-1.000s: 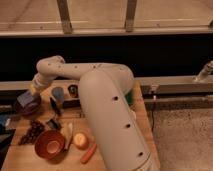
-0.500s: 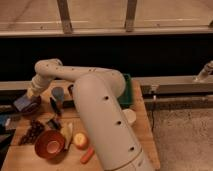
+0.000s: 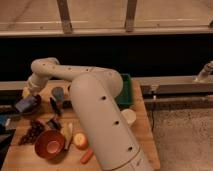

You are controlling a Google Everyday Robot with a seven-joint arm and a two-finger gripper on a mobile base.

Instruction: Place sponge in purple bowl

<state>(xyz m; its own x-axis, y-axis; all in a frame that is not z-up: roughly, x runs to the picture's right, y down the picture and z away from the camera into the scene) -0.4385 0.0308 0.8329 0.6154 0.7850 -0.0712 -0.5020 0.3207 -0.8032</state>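
Observation:
A blue sponge (image 3: 24,105) is at the far left of the wooden table, at the tip of my gripper (image 3: 28,100). The gripper is shut on the sponge and holds it over the left rim of the dark purple bowl (image 3: 36,104). My white arm reaches from the lower middle, up and across to the left, and hides part of the table behind it.
An orange-red bowl (image 3: 49,144), dark grapes (image 3: 32,131), an apple (image 3: 80,141), a carrot (image 3: 87,156) and a banana piece (image 3: 66,132) lie at the front left. A grey can (image 3: 58,93) stands by the purple bowl. A green basket (image 3: 126,92) and a white cup (image 3: 129,116) are on the right.
The gripper with the sponge has sunk slightly toward the purple bowl. The arm fills about as much of the view as before.

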